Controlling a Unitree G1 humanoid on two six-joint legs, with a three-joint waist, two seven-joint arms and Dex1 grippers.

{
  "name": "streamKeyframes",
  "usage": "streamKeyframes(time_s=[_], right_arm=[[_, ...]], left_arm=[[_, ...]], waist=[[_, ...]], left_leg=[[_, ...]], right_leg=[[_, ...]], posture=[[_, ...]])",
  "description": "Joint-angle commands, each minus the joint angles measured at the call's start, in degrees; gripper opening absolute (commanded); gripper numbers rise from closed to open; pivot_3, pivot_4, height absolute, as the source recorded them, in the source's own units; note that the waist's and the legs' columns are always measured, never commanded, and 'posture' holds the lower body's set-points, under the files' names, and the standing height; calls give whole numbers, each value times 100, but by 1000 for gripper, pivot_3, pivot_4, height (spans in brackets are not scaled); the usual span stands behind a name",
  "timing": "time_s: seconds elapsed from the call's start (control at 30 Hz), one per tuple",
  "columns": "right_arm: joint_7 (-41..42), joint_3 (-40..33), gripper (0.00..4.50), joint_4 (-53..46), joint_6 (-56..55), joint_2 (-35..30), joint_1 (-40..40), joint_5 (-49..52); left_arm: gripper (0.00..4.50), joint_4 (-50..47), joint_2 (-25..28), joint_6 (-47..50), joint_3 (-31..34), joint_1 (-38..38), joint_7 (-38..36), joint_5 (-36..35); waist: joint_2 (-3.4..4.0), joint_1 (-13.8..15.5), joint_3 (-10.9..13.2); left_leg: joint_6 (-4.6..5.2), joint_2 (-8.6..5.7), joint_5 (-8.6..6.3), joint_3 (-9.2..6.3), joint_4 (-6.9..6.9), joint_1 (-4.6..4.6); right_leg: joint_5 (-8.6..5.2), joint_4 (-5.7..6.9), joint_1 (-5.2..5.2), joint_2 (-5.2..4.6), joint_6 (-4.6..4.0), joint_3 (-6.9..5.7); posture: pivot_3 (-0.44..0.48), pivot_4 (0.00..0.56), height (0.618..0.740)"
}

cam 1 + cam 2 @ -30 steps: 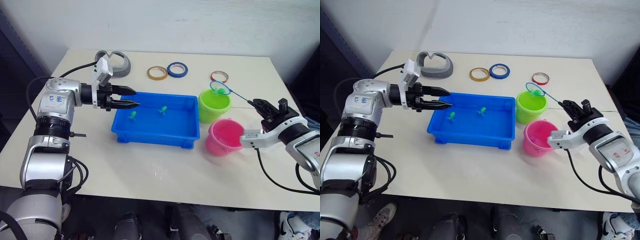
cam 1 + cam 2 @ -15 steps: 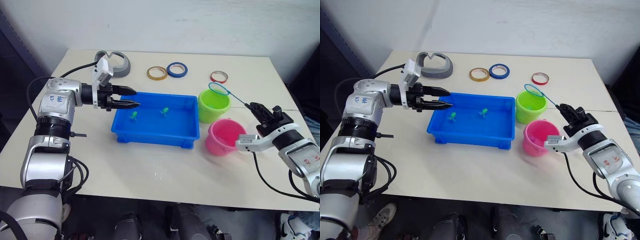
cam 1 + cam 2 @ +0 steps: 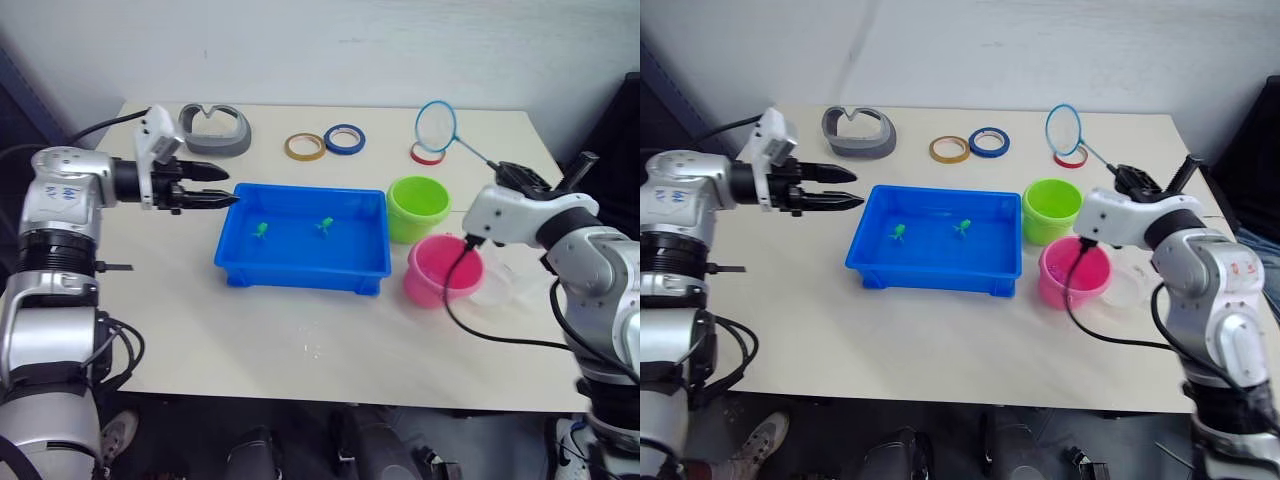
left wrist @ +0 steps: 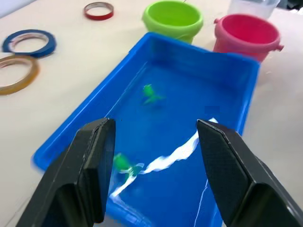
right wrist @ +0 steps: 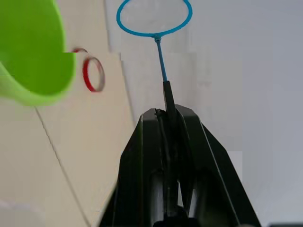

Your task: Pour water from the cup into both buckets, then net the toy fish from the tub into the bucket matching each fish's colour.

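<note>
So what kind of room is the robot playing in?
Probably a lab or workshop, set up for robot practice: a plain beige table against a bare wall, tape rolls lying about, and cables trailing from the right gripper.

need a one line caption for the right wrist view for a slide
Right gripper shut on the net handle, hoop raised beyond the lime green bucket and a red tape ring.

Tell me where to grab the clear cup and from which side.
Grip the clear cup by its outer wall, coming from the robot's right. The pink bucket sits close against its left side, so that side looks blocked. Its mouth faces up and looks too wide to span, so pinching one wall seems safest.
</note>
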Motion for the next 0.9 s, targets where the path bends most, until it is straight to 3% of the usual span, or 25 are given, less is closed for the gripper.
streamKeyframes(time_s=[0.03,0.27,0.47,0.67,0.9], right_arm=[[835,322,0,-436,1600,688,-568,642],[1576,1137,0,-441,3864,1170,-1500,1007],[2461,1344,0,-1341,5446,32,-1540,2000],[2369,1542,0,-1660,6708,-585,-1738,3076],[1527,1823,0,-1391,7189,-688,-1886,3827]], left_arm=[[3023,-78,382,-68,280,52,74,27],[3023,-600,710,211,525,465,133,-102],[3023,-1154,798,513,735,889,237,-273],[3023,-1372,752,633,800,1052,314,-343],[3023,-1516,631,720,741,1050,394,-432]], waist=[[-2,-13,0],[-2,20,0],[-2,60,0],[-4,19,-1],[-4,3,-1]], left_leg=[[0,4,0,0,1,-1],[9,1,-3,-5,2,-15],[15,1,-6,-19,-7,-24],[17,1,-8,-24,-5,-22],[15,2,-7,-24,-6,-23]], right_leg=[[0,0,0,2,0,-2],[0,-5,-8,-9,-3,-8],[0,-23,-8,-13,-3,-22],[0,-25,-2,-13,-3,-25],[0,-25,-4,-12,-3,-25]], posture=[[0,150,693],[0,150,693],[0,150,693],[0,150,693],[0,150,693]])
